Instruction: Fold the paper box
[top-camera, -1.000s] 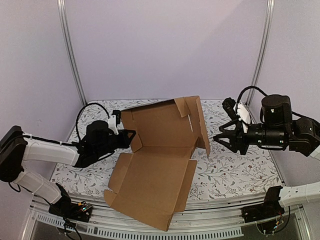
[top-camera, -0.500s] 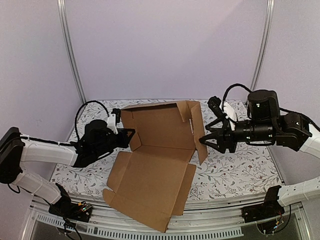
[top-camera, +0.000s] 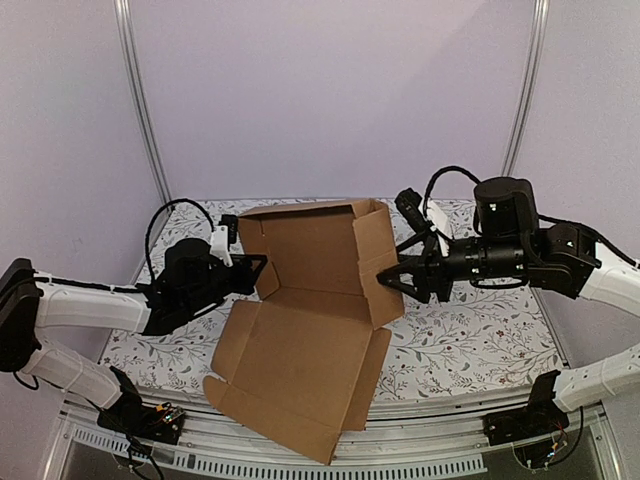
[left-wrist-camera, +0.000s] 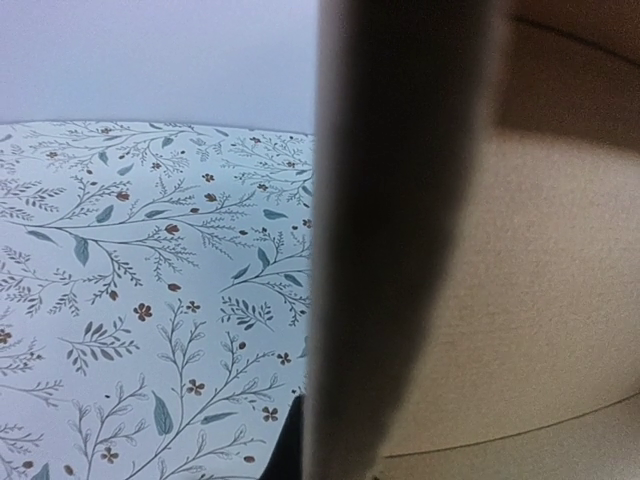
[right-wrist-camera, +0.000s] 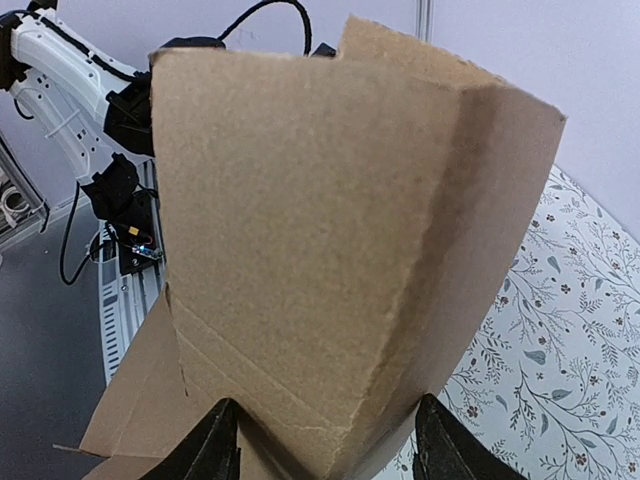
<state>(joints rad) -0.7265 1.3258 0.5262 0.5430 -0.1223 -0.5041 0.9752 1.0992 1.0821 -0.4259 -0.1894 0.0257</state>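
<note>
Cardboard fills most of what I see. The paper box (top-camera: 310, 330) lies half folded in the middle of the flowered table cover (top-camera: 470, 340), between my two grippers. Its bottom panel lies flat, its back wall stands up, and its near flap hangs out over the front rail (top-camera: 420, 455).

My right gripper (top-camera: 392, 280) is partly open and holds nothing. In the right wrist view its two fingers (right-wrist-camera: 215, 445) stand apart at the bottom edge. The box's right side flap rises straight in front of them and blocks nearly everything beyond. From above, that flap stands upright with my fingertips right against its outer face.

My left gripper (top-camera: 252, 270) is closed tight at the box's left side flap. I cannot tell whether cardboard is pinched between the tips. In the left wrist view a dark blurred band runs down the middle, with flowered cover on one side and brown board on the other.

Around the table stand a pale purple wall (top-camera: 330, 90) and two metal posts (top-camera: 140, 100). A black cable (top-camera: 165, 215) loops over my left arm, well apart from the box.
</note>
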